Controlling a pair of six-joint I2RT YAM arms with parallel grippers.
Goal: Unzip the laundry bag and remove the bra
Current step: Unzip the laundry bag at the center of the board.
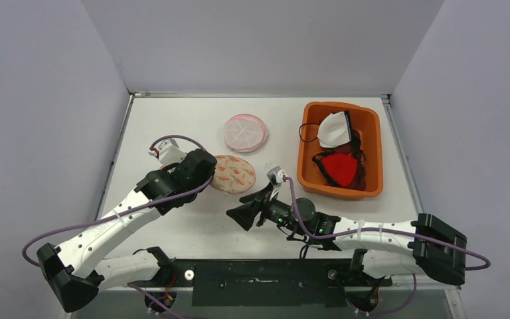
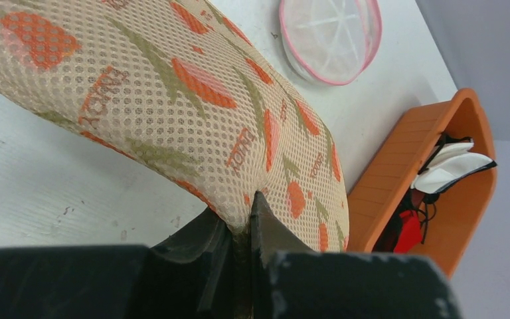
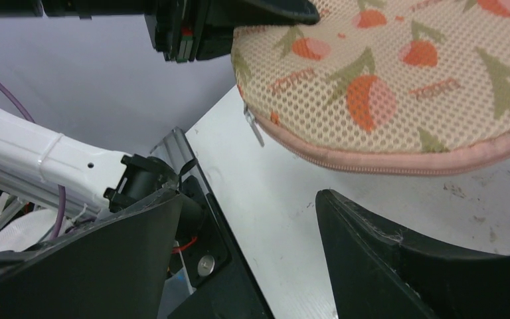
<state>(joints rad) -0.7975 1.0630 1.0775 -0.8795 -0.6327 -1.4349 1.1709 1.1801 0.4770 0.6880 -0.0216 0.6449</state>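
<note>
Laundry bag (image 1: 234,173) — the round mesh one printed with orange fruit — is held up, in the overhead view, well above the table (image 1: 172,119) just left of centre, and my left pincer (image 1: 210,171) is at its left edge. The right pincer (image 1: 238,216) hovers near the bag's near side, apart from it. A pink-rimmed white mesh pouch (image 1: 246,132) lies beyond, and an orange bin (image 1: 339,106) to the right holds a red bra (image 1: 340,169) and a white one (image 1: 335,129). The bra I am after is presumably inside the printed bag; I cannot see it.

From the left wrist, the fingertips (image 2: 269,229) are clenched on a fold of the mesh, and the bag is raised off the table.

From the right wrist, my right pincer is released, jaws wide with nothing between them, facing the pink zipper (image 3: 372,163), which looks closed along the rim. The zipper pull (image 3: 254,128) hangs at the left end, small and thin.

Risks, as I judge them: the pull is tiny, so closing slightly off would catch mesh or zipper tape instead, and tugging then would drag the whole bag. The left hold is only a pinch of fabric — a hard pull on the slider could slip it free or twist the bag.
</note>
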